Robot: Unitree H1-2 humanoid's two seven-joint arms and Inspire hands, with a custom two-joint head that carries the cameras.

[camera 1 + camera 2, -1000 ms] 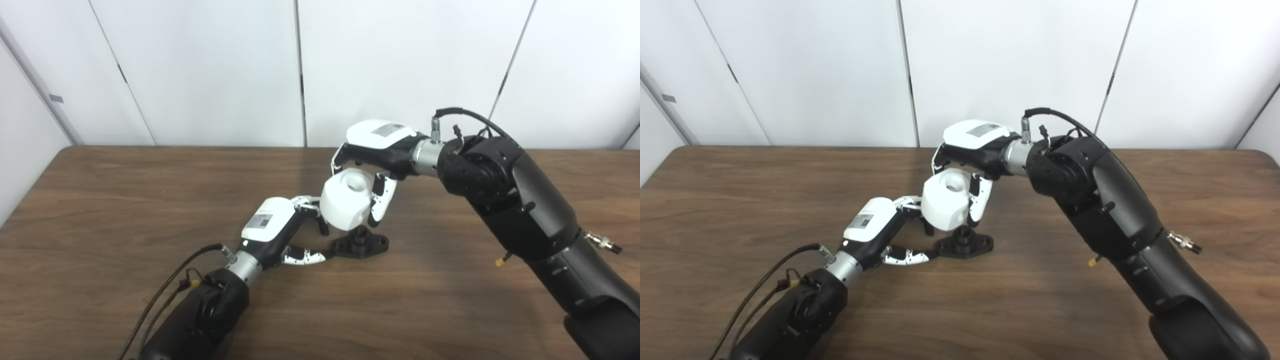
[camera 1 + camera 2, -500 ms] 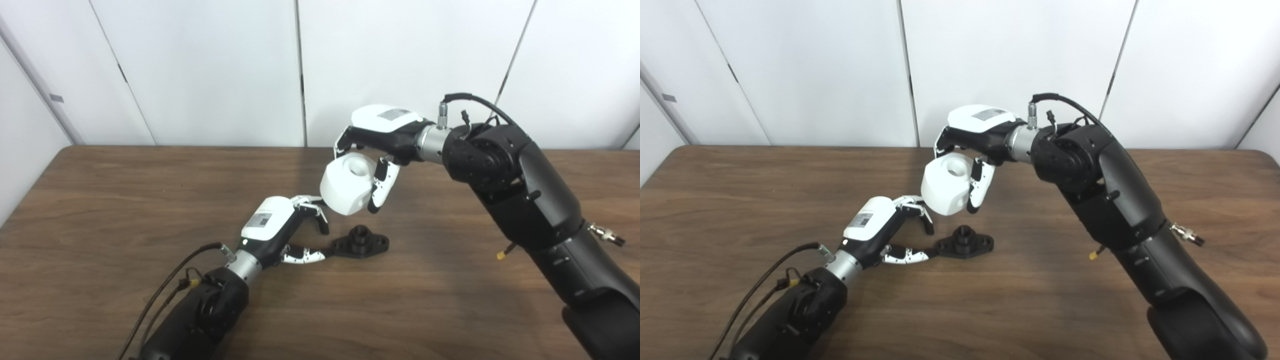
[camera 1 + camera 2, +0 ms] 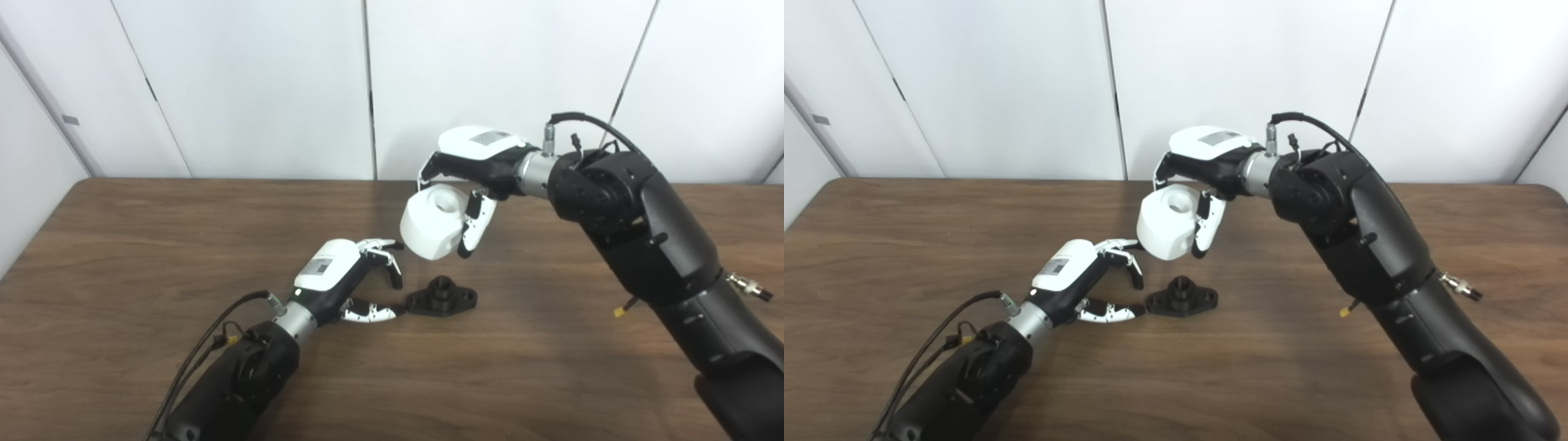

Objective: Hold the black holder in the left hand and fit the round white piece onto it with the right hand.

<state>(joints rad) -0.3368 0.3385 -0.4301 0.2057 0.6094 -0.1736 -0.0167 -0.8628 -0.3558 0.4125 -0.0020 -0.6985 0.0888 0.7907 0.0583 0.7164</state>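
The black holder (image 3: 442, 296), a small flanged base with an upright stub, lies flat on the wooden table (image 3: 153, 245). My left hand (image 3: 343, 275) rests just left of it, open, with fingers spread. Its thumb tip lies close to the holder's left end, and I cannot tell whether they touch. The round white piece (image 3: 432, 223), a thick cylinder with a hole in its top, hangs in the air above and slightly behind the holder. My right hand (image 3: 474, 162) is shut on it from above, well clear of the stub.
The brown table runs wide to both sides and toward the front. White wall panels (image 3: 245, 86) stand right behind its far edge. A black cable (image 3: 202, 355) loops beside my left forearm.
The right hand has lifted the white piece up from just above the holder's stub and shifted it slightly right. The left hand has stayed in about the same place.
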